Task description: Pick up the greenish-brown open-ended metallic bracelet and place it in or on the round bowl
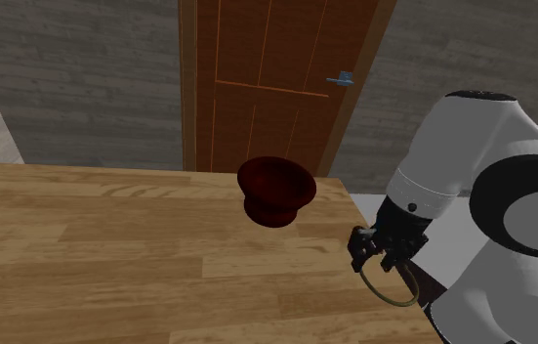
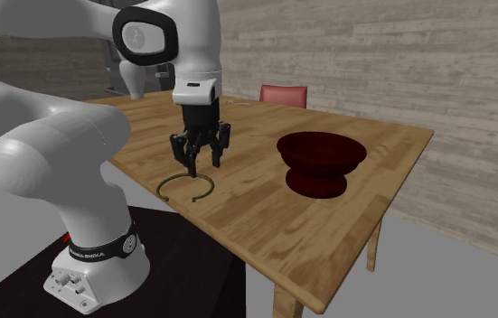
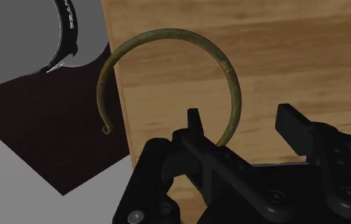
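The thin greenish-brown open-ended bracelet (image 3: 161, 34) lies flat at the wooden table's edge, part of its ring overhanging the dark stand. My black gripper (image 3: 243, 118) hangs just over it, open, its two fingers apart on either side of one stretch of the ring without clasping it. From the second exterior view the gripper (image 2: 200, 163) points straight down above the bracelet (image 2: 161, 187). In the shoulder view the bracelet (image 1: 384, 296) shows below the gripper (image 1: 379, 262). The dark red round bowl (image 1: 274, 191) (image 2: 321, 161) stands upright farther along the table.
The wooden table (image 2: 265, 217) has its edge right beside my stand (image 2: 165, 271). A red chair (image 2: 283, 94) sits at the far side. A brown door (image 1: 267, 78) with a handle stands behind the table.
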Controlling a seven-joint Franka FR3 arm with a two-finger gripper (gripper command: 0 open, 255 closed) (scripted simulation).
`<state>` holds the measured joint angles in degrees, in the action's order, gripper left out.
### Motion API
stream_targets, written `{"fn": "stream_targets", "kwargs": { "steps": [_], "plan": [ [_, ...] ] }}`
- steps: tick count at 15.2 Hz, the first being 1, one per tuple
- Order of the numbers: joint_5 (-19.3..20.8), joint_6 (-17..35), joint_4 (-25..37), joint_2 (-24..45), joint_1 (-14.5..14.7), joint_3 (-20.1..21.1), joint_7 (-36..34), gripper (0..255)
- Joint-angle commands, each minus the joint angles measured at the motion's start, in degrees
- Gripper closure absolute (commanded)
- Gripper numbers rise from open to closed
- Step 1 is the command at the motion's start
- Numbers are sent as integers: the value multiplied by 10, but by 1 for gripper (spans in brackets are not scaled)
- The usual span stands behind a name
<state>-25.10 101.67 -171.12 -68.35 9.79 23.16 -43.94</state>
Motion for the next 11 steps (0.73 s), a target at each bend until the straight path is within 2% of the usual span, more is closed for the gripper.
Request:
{"fn": "stream_targets", "kwargs": {
  "steps": [1,4,6,8,9,11],
  "plan": [
    [24,-35,-1,7,-25,-77,59,0],
    [80,-94,17,68,-82,-213,171,0],
    [117,-126,42,139,-111,-291,244,0],
    [149,-155,77,228,-128,-361,313,0],
    [158,-165,89,258,-131,-382,335,0],
    [156,-154,72,250,-131,-379,334,0]
  ]
}}
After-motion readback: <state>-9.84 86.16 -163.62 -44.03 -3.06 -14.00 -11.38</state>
